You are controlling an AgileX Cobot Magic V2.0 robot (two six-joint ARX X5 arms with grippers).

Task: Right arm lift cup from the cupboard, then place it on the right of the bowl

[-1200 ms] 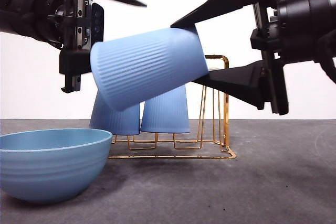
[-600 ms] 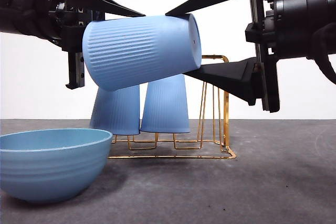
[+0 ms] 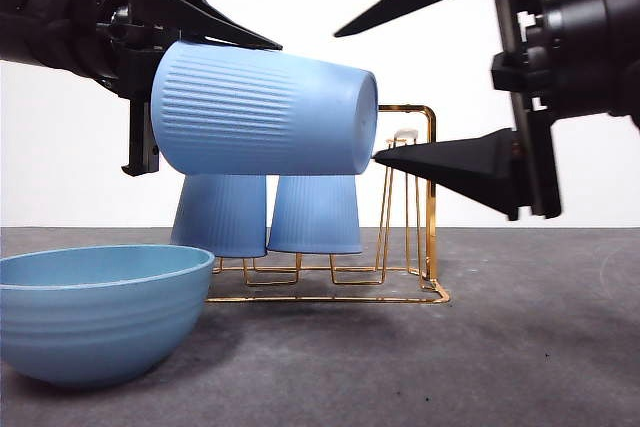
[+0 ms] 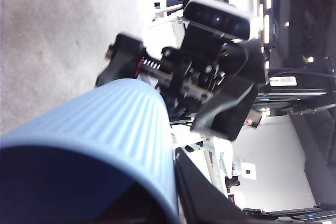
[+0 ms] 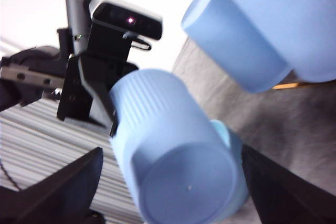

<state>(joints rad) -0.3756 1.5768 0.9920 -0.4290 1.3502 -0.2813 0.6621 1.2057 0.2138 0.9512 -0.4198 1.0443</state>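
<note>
A light blue ribbed cup hangs on its side in the air, level, above the gold wire cupboard. My left gripper is shut on the cup's rim end; the left wrist view shows the cup filling the foreground. My right gripper is open, its jaws spread wide above and below the cup's base end. In the right wrist view the cup's base sits between those spread jaws. The wide blue bowl stands on the table at the front left.
Two more blue tumblers stand upside down on the cupboard, under the held cup. They also show in the right wrist view. Grey table stretches to the right of the bowl and in front of the cupboard.
The cup has swung from tilted to level, its base end sinking. My right jaws have opened off the cup and drawn back to the right. My left gripper now holds it.
</note>
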